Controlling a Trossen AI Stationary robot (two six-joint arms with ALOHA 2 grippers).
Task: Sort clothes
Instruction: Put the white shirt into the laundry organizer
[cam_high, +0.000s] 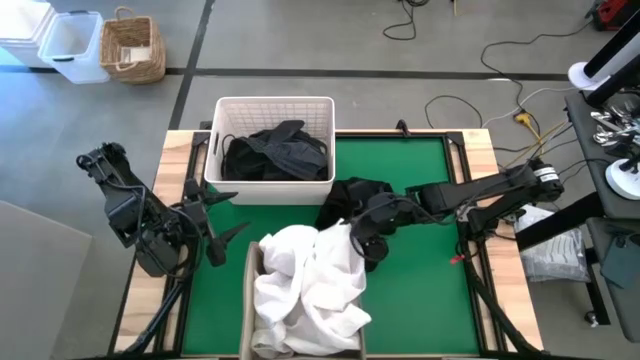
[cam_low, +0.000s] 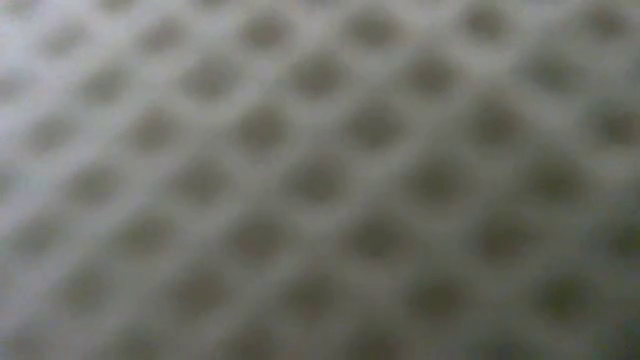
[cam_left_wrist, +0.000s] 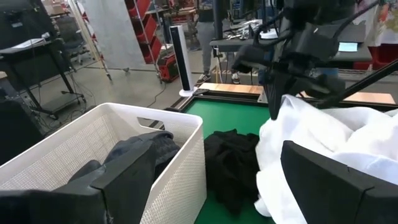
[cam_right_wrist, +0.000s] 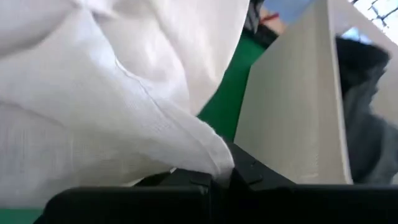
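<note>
Room: grey concrete floor with loose cables; a wicker basket (cam_high: 132, 45) and a clear plastic bin (cam_high: 75, 45) stand well beyond the table.
Surface: wooden table topped by a green mat (cam_high: 420, 180).
White basket (cam_high: 270, 150): rectangular perforated plastic, at the mat's far edge, holding dark garments (cam_high: 275, 155) in a crumpled heap.
Beige bin (cam_high: 250, 290): at the near edge, heaped with white clothes (cam_high: 305, 280) that spill over its rim; the cloth looks thin and woven.
Black garment (cam_high: 355, 195): loose on the mat between the two containers, just beside the white heap.
Right gripper (cam_high: 358, 238): reaches in from the right side, fingers pinched together on a fold of the white cloth at the heap's edge.
Left gripper (cam_high: 222, 225): over the mat's left part beside the white basket, fingers apart, holding nothing.
Obstruction: the low view is filled by a blurred mesh pattern.
Writing: none readable.
</note>
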